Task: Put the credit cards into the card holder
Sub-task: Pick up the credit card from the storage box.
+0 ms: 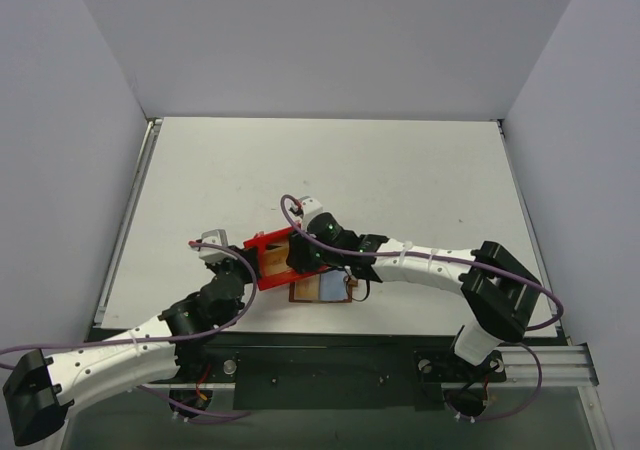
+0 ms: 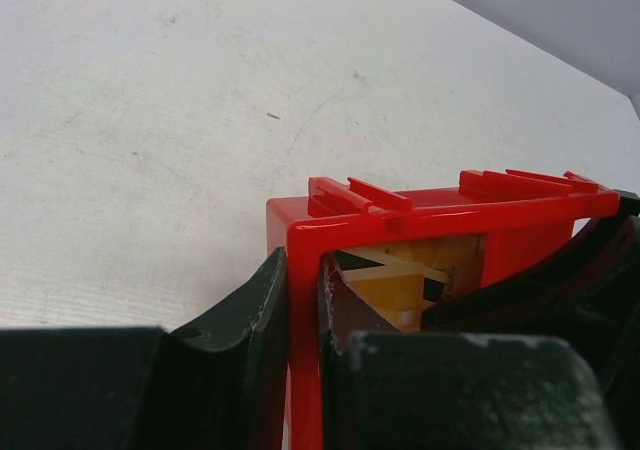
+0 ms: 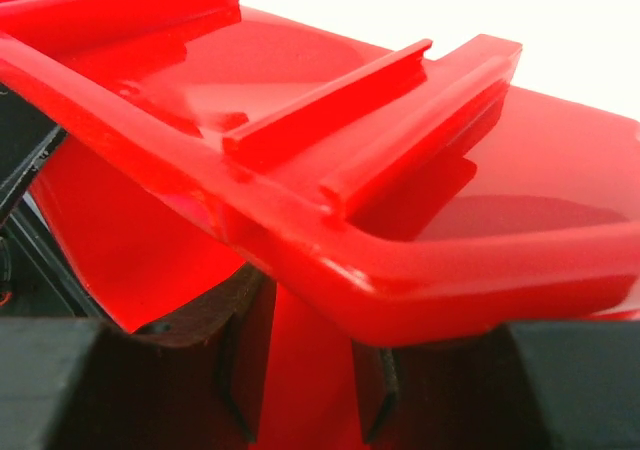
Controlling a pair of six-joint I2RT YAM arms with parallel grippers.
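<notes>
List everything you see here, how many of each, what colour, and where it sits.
red bin: one, red, on the table's near middle
credit cards: at least two, gold-tan, one with a dark stripe, inside the red bin
card holder: one, brown with light blue panels, lying open beside the bin's near side
table: one, white
left gripper: one, black, clamped on the bin's left wall
right gripper: one, black, part open around the bin's right wall

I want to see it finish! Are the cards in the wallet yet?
Not yet. Done: the card holder lies open beside the red bin. In hand: the left tool pinches a bin wall; the right tool is still part open around another. To do: the credit cards sit in the bin and must go into the holder.
</notes>
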